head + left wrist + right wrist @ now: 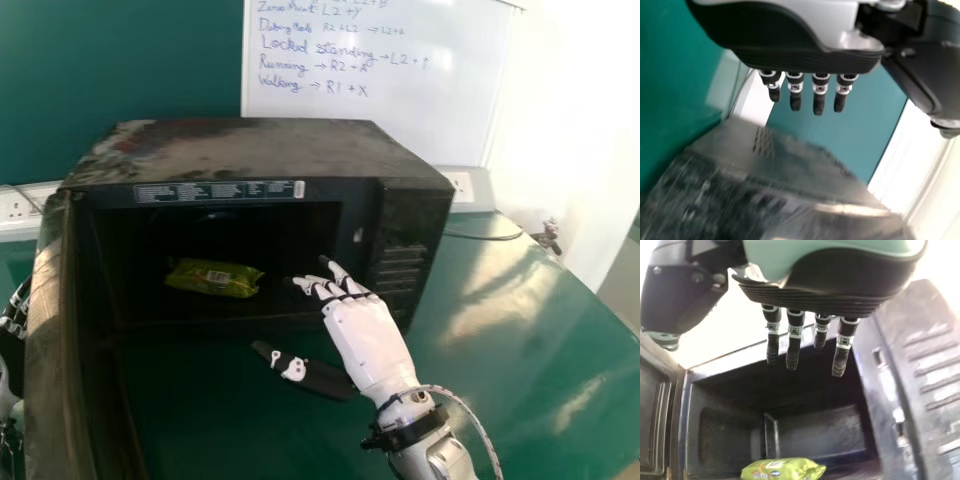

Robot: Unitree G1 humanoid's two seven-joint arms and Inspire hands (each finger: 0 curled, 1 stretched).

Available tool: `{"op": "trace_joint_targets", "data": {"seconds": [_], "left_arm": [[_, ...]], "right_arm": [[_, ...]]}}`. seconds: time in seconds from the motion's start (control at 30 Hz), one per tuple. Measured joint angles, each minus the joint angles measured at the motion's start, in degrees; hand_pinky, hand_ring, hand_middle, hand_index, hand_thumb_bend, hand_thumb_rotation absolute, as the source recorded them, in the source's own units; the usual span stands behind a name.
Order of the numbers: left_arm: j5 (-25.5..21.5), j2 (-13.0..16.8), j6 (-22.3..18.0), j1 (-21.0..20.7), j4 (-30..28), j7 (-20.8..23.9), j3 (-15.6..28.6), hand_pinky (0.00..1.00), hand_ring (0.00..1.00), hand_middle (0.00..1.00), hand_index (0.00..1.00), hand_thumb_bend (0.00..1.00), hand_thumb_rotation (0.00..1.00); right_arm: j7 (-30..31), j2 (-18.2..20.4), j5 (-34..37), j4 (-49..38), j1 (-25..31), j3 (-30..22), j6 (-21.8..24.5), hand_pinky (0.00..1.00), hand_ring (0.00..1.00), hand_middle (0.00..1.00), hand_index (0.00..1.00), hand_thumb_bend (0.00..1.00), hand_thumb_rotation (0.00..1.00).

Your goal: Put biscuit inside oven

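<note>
The green biscuit packet (215,278) lies inside the black oven (260,150), on its floor near the opening. Just outside the oven's mouth, to the right of the packet, is my right hand (365,335), open and apart from the packet, its fingers extended. In the right wrist view the right hand (794,347) has straight fingers over the cavity, and the biscuit packet (782,469) rests inside. My left hand (14,318) is at the far left beyond the oven door; in the left wrist view the left hand (795,92) is open with nothing held.
The oven door (60,370) stands swung out on the left, between the left hand and the opening. A green table (510,320) extends to the right, with a cable on it. Behind are a whiteboard (370,90) and wall sockets (465,188).
</note>
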Motion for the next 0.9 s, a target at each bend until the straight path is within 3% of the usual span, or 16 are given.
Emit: {"op": "trace_joint_targets", "data": {"seconds": [0.4,0.63,0.9], "left_arm": [[0.36,2.04,1.69,4.14,-3.78,-0.93,-0.52,0.05,0.32,0.48,0.6,1.0,0.6],[0.37,2.64,1.63,7.26,-5.84,3.53,0.38,0.04,0.33,0.49,0.68,0.97,0.65],[-0.27,3.73,2.04,7.31,-3.63,5.62,2.33,0.08,0.39,0.55,0.7,0.98,0.64]], "right_arm": [[0.45,-0.35,0.46,-2.36,2.79,-2.5,-0.8,0.75,0.82,0.86,0.85,0.91,0.71],[0.41,-0.45,0.94,-2.76,4.6,-4.05,-2.25,0.76,0.83,0.85,0.85,0.91,0.72],[0.08,-2.3,4.71,-2.18,5.77,-6.69,-7.53,0.76,0.82,0.85,0.86,0.92,0.71]]}}
